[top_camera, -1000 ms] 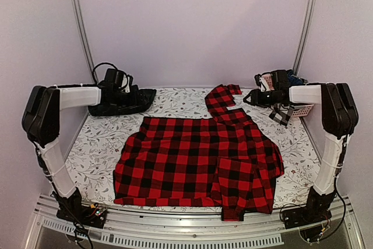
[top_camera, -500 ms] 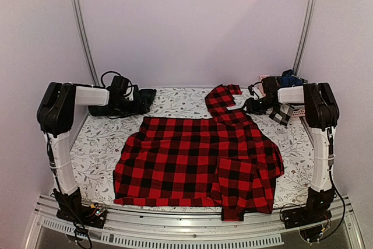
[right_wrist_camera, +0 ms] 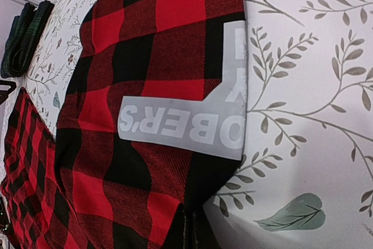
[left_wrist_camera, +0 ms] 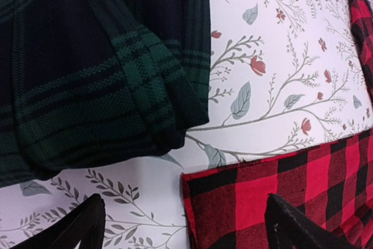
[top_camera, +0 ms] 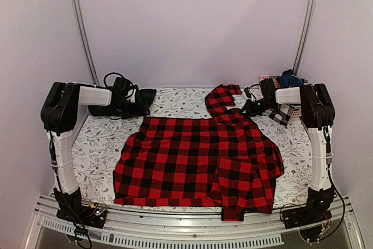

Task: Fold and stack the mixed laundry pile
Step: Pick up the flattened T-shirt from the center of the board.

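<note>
Right gripper (right_wrist_camera: 189,232) jaws clenched on an edge of the flannel shirt (right_wrist_camera: 157,86) — left gripper (left_wrist_camera: 186,234) jaws spread wide beside the green tartan piece (left_wrist_camera: 87,74).

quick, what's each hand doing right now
left hand: open, holding nothing, above the table cloth beside the green tartan garment.
right hand: shut on the edge of the red-and-black checked shirt.

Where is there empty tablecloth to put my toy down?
Three bare patches of tablecloth: the left strip between the left arm and the red checked shirt; the far middle between the green tartan piece and the shirt's far end; the right strip beside the right arm. The far right corner is crowded by the pink basket.
</note>
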You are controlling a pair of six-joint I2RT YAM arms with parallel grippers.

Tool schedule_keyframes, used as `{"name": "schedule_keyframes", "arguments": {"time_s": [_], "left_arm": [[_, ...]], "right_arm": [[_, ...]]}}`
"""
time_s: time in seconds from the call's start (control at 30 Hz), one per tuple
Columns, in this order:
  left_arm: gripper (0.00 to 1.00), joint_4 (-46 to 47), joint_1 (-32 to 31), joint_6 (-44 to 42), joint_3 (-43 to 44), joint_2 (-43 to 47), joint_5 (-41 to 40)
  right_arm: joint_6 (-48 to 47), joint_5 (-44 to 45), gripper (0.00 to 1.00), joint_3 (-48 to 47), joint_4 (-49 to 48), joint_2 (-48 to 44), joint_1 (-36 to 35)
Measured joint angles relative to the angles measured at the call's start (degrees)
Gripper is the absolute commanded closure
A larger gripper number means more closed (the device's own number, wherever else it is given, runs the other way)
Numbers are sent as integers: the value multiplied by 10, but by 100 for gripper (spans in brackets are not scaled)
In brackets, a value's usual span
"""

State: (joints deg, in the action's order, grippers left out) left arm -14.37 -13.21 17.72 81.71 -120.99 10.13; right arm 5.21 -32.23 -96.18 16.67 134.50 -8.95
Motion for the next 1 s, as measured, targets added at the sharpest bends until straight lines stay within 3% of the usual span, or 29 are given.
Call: {"name": "schedule_keyframes", "arguments": {"time_s": [0.4,0.63,1.0], "left_arm": [[31,-1,3,-14,39,-45,26],[55,0,3,-17,53,-58,42],[70,0,-4,-21,49,-60,56]], "right_arm": [[8,2,100,3,-13,-2,0],[12,3,100,3,-14,-2,0],[14,4,100,2,-14,-2,0]]}}
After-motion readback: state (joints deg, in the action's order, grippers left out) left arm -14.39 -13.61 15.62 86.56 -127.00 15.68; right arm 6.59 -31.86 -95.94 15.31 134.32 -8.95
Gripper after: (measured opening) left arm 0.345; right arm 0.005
